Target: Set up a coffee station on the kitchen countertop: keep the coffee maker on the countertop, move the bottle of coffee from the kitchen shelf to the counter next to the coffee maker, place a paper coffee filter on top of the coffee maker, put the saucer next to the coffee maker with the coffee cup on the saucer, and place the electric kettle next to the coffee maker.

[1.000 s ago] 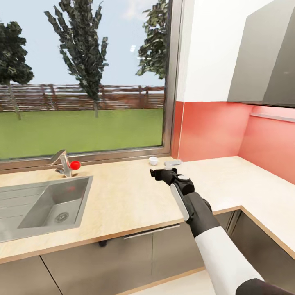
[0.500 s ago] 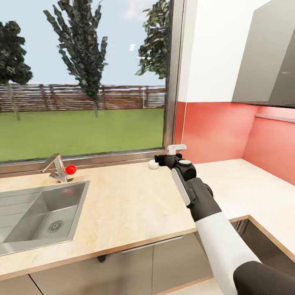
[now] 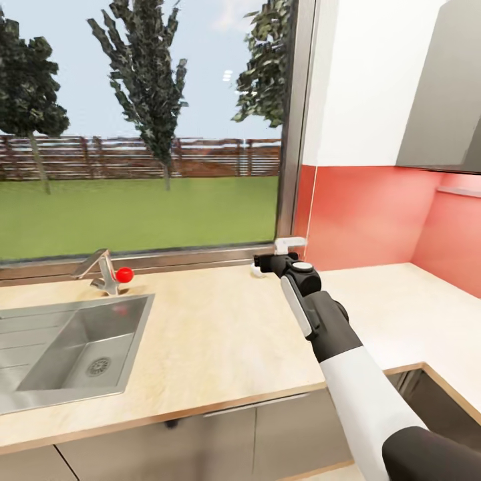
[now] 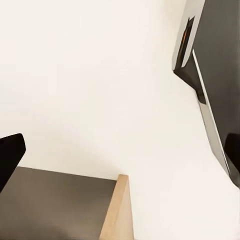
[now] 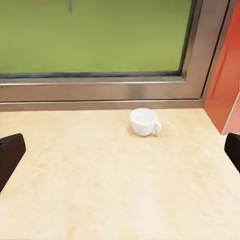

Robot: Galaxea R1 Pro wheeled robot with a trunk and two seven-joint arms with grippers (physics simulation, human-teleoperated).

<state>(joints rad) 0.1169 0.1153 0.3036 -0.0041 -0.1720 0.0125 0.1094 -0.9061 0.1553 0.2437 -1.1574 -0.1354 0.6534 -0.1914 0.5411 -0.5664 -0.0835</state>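
The right gripper [image 3: 270, 259] hovers over the back of the countertop [image 3: 220, 334], its jaws spread wide and grasping nothing. The white cup [image 5: 144, 122] stands upright near the counter's back edge, just below the window frame [image 5: 100, 91] and close to the red wall [image 3: 361, 214]. The left gripper's [image 4: 120, 155] fingers are parted and empty. A sink [image 3: 73, 347] lies toward the counter's left end.

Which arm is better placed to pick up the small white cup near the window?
The right. Its open gripper points at the small white coffee cup, which stands upright on the wooden countertop. The left wrist view faces the pale floor, with no cup there.
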